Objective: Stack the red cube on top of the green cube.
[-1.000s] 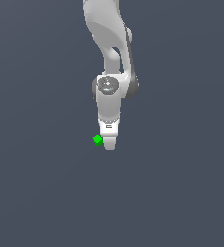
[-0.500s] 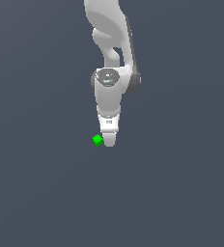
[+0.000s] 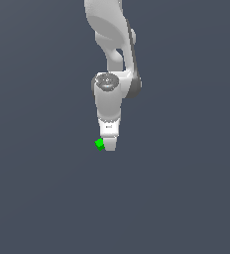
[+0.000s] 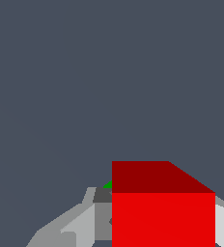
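Lowered gripper (image 3: 110, 145) pinches red cube (image 4: 163, 212), visible only from wrist, beside green cube (image 3: 99, 144)

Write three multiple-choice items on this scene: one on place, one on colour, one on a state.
1. In the exterior view, where is the green cube relative to the end effector?
A. Just at its left
B. Far off at its right
C. High above it

2. What colour is the cube that fills the wrist view's foreground?
A. Blue
B. Red
C. Yellow

3. What is the end effector's state?
A. Open and empty
B. Shut on the red cube
C. Out of view

Answers:
1 A, the green cube shows right beside the fingertips on the exterior view's left.
2 B, a large red block sits close to the wrist camera.
3 B, the pale fingers flank the red cube on both sides.
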`<state>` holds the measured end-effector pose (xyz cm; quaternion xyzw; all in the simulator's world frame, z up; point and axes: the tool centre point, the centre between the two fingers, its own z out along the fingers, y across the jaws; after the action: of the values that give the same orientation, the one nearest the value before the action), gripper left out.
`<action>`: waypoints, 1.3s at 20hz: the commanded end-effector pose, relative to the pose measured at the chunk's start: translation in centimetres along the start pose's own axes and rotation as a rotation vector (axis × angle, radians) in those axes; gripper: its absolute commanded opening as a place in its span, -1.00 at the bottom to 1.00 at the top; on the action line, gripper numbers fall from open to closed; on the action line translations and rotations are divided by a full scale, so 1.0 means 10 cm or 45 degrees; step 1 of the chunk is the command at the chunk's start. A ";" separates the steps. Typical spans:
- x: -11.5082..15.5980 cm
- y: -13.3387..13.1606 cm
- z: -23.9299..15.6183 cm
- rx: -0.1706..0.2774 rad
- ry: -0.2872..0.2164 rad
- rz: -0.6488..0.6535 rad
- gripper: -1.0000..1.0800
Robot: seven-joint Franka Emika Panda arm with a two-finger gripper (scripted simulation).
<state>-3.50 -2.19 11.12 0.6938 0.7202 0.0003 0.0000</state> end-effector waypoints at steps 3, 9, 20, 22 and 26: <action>-0.22 -0.06 0.21 0.001 0.000 0.002 -1.00; -0.51 -0.14 0.49 0.001 -0.001 0.001 -1.00; -0.55 -0.13 0.51 0.001 -0.001 0.002 0.92; -0.55 -0.13 0.51 0.001 -0.001 0.002 0.92; -0.55 -0.13 0.51 0.001 -0.001 0.002 0.92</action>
<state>-4.61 -7.72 5.97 0.6943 0.7197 -0.0001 0.0001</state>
